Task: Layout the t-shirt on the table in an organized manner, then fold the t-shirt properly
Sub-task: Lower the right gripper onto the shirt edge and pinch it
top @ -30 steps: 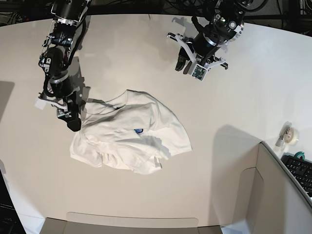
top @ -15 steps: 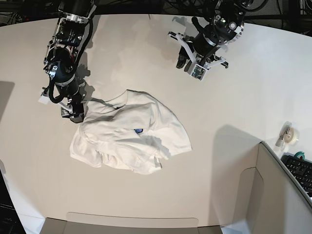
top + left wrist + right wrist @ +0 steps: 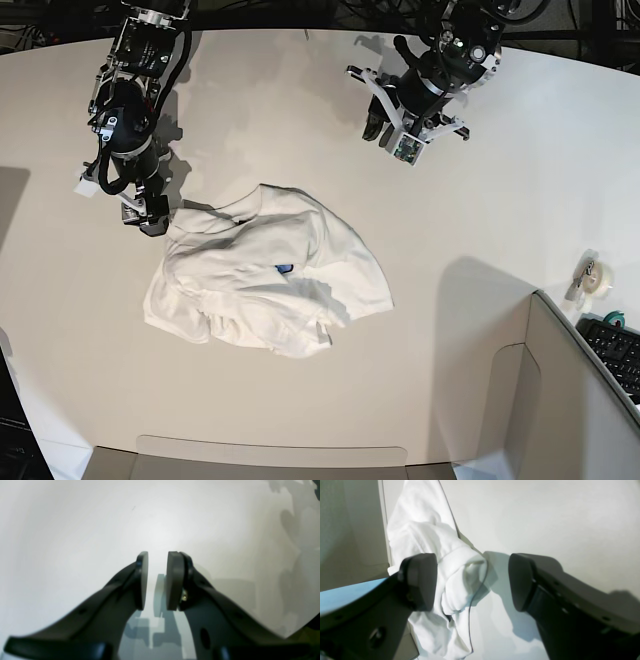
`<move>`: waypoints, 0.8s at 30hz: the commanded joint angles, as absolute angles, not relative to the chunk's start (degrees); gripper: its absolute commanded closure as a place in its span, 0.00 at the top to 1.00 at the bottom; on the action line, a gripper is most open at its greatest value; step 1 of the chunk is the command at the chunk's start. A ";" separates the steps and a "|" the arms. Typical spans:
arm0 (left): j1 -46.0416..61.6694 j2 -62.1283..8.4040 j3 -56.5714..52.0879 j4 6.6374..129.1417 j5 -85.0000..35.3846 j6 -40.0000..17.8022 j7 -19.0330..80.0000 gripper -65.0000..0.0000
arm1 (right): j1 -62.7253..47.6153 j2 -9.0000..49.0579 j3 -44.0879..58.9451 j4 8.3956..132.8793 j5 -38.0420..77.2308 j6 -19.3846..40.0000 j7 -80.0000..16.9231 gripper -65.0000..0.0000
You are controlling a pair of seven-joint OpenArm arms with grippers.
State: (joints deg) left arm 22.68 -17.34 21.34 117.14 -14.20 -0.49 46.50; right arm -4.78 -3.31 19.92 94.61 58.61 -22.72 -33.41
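While crumpled, t-shirt (image 3: 268,271) inside-out white.

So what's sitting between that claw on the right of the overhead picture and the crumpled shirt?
Nothing: in the base view only bare white table lies between the left claw and the t-shirt.

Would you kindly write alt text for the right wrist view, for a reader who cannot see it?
The right gripper hangs open over the table, its dark fingers straddling a bunched fold of the crumpled white t-shirt without touching it. A grey panel fills the left edge.
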 commanded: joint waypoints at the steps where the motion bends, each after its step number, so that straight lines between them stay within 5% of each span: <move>1: 22.11 -17.54 21.41 118.02 -14.64 -0.66 45.49 0.21 | -3.38 -3.21 19.65 93.67 58.42 -23.96 -33.71 0.68; 11: 21.58 -17.27 21.41 118.02 -14.64 -0.66 45.58 0.21 | 3.74 -3.65 19.47 82.33 58.42 -23.43 -33.71 0.68; 24: 21.58 -17.27 21.32 118.02 -14.64 -0.66 45.58 0.21 | 5.85 -4.88 15.96 82.33 58.77 -23.43 -33.80 0.68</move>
State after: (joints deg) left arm 21.71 -17.10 21.39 117.12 -14.33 -0.51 46.52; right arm 6.04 -4.69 16.19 82.37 58.87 -21.21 -31.70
